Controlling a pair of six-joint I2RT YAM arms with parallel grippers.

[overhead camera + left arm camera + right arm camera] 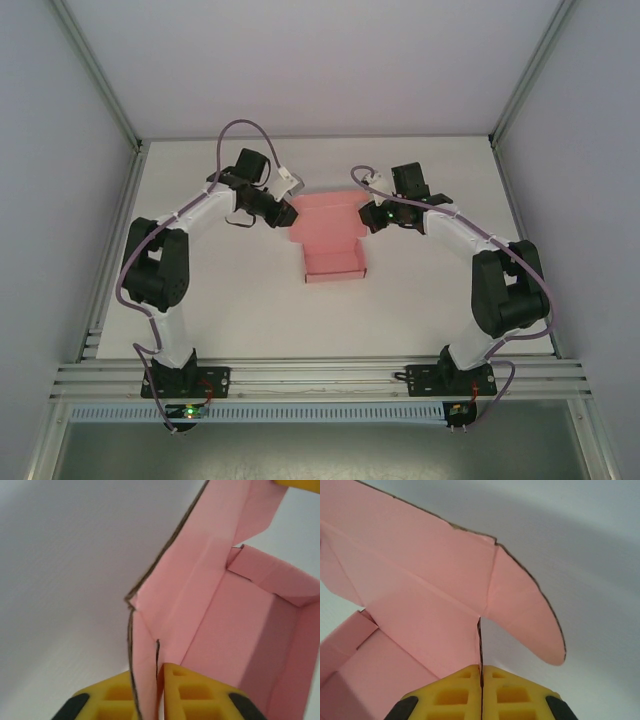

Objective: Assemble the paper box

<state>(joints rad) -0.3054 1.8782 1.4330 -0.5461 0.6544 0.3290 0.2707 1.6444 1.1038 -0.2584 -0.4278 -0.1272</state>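
Your left gripper (159,680) and right gripper (481,677) each pinch a lid flap of the half-formed pink thin-card box (333,262); next, probably swing that lid forward and shut.

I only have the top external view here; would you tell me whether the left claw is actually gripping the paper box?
Observer: Yes. The left claw has its yellow fingers closed on a card flap of the pink paper box.
Operator: Thank you. And how does the right one stand?
Observer: The right claw is shut on a thin card edge too, just beside a rounded flap.
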